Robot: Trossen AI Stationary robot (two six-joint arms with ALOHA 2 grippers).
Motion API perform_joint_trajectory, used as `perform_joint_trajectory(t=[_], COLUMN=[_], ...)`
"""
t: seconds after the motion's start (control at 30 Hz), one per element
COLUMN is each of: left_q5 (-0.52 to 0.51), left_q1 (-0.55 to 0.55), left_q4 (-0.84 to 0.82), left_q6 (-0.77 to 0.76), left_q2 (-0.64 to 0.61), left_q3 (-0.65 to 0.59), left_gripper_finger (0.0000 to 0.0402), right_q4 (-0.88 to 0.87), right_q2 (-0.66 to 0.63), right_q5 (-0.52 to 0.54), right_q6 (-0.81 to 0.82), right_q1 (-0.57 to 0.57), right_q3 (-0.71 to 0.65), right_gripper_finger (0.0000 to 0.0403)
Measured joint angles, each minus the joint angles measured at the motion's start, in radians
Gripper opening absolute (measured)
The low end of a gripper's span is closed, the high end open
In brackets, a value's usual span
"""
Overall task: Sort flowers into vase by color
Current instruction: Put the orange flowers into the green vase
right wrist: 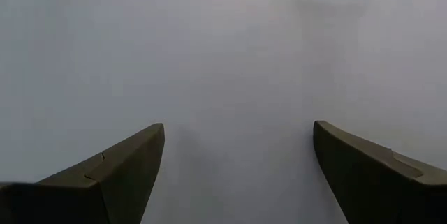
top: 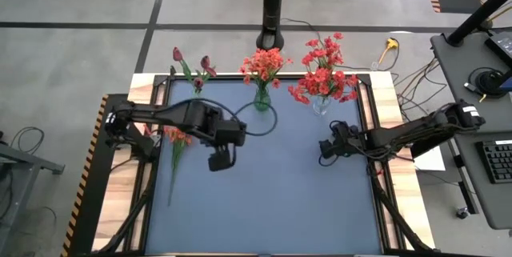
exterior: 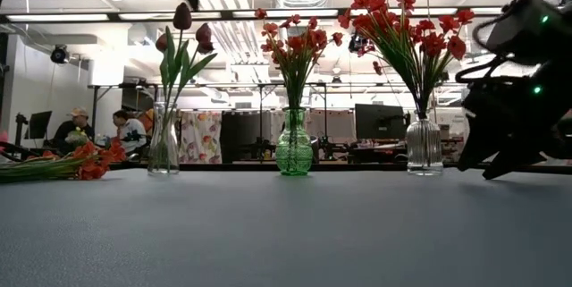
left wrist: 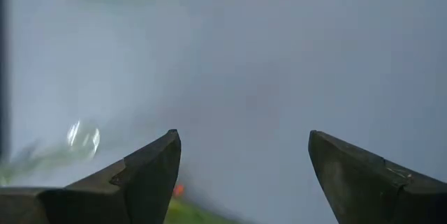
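Observation:
Three vases stand along the table's far edge. A clear one (top: 196,89) holds dark maroon tulip buds (exterior: 183,19), a green one (top: 262,98) orange-red blooms (top: 264,65), and another clear one (top: 320,106) red blooms (top: 324,73). One orange-red flower (top: 178,138) lies flat on the mat at the left, its stem running toward the near edge. My left gripper (top: 220,161) hangs open over the mat just right of that flower, pointing steeply down. My right gripper (top: 326,151) is open low over the mat, near the red-bloom vase.
The blue mat (top: 272,201) is bare in the middle and toward the near edge. A black post (top: 273,9) rises behind the green vase. In the low view, people sit at desks (exterior: 98,130) in the room beyond the table.

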Motion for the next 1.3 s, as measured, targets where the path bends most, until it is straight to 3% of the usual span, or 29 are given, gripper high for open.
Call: perform_joint_trajectory(t=[0.1,0.37,0.77,1.03,1.3], left_q5=[-0.036,-0.096,-0.033,0.030,0.131], left_q1=[0.001,-0.010,-0.053,-0.054,-0.068], left_q4=[-0.027,-0.026,0.006,0.273,0.333], left_q6=[-0.111,-0.434,-0.987,-1.067,-1.171], left_q2=[-0.053,-0.223,-0.360,-0.358,-0.339], left_q3=[-0.079,-0.372,-0.793,-0.990,-1.154], left_gripper_finger=[0.0295,0.0295,0.0295,0.0295,0.0259], right_q4=[0.001,0.031,0.030,0.030,0.030], right_q2=[0.001,0.021,0.072,0.080,0.080], right_q5=[-0.033,-0.041,-0.054,-0.052,-0.067], right_q6=[0.002,-0.171,-0.192,-0.213,-0.221], right_q1=[0.051,0.156,0.197,0.196,0.199], right_q3=[0.029,0.131,0.158,0.158,0.158], right_gripper_finger=[0.0354,0.0354,0.0354,0.0354,0.0354])
